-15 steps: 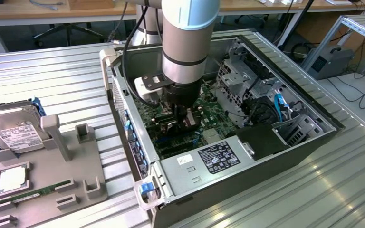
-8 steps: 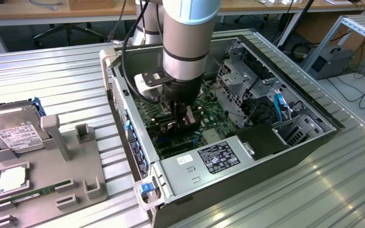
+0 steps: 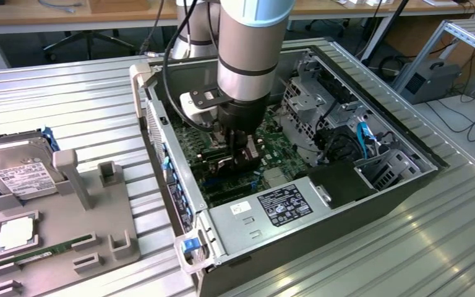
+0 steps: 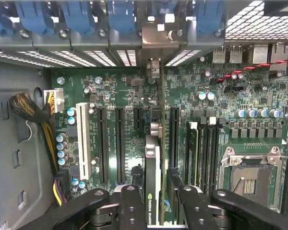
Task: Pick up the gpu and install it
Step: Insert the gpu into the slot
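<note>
The gpu (image 4: 152, 163) stands on edge in a motherboard (image 4: 120, 86) slot inside the open computer case (image 3: 345, 232), so installing looks all but done; the pincer (image 4: 161, 203) straddles it, part open, gripping it. Any withdrawal must avoid nudging the card. The fixture tray (image 3: 81, 238) holds the hard drive (image 3: 15, 167) and memory stick (image 3: 35, 253)

one gpu (image 4: 152, 167), one hard drive (image 3: 12, 170), one memory stick (image 3: 31, 255), one case (image 3: 345, 229)

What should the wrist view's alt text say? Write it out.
The gpu stands on edge in a motherboard slot, its far end at the case's vented slot covers. The tool grips its near end.
</note>
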{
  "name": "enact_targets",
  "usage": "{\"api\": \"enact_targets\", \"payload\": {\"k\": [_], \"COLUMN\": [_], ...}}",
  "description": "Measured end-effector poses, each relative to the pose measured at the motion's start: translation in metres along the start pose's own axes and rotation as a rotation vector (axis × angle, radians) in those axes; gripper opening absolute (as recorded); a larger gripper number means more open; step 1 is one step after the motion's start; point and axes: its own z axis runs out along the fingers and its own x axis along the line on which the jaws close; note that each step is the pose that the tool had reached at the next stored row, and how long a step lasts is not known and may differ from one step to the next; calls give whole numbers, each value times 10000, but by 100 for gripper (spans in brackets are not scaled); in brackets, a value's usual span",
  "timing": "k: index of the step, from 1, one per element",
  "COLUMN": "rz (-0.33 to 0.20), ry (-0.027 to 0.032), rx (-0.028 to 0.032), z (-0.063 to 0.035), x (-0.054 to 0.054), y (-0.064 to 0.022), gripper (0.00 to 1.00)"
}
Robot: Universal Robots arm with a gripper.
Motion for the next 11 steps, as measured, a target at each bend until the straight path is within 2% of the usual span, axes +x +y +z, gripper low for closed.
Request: {"api": "enact_targets", "payload": {"k": [1,2,3,4,9,11], "rz": [-1,1,2,3,6,8], "ry": [-1,1,1,2,-3,0], "rx": [-49,-124,-224,-287,-504,-659], "z": [1,0,0,0,5,5], "x": [0,0,0,0,0,-1], "y": [-1,0,0,-2,-54,-61], "gripper": [34,34,34,34,34,34]}}
